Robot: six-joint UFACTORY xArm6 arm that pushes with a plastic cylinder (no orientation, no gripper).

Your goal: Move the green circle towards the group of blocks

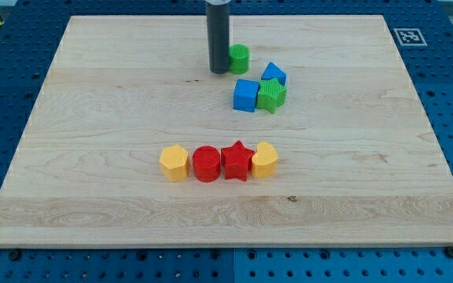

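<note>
The green circle [239, 57] stands on the wooden board near the view's top centre. My tip [219, 71] rests on the board just to the left of the green circle, almost touching it. Below and right of the circle lies a small cluster: a blue triangular block [273, 74], a blue cube [246, 95] and a green star [271, 95]. A row of blocks lies in the middle of the board: a yellow hexagon [174, 162], a red circle [207, 163], a red star [237, 160] and a yellow rounded block [265, 159].
The wooden board [93, 118] lies on a blue perforated table. A fiducial marker [408, 35] sits off the board's top right corner.
</note>
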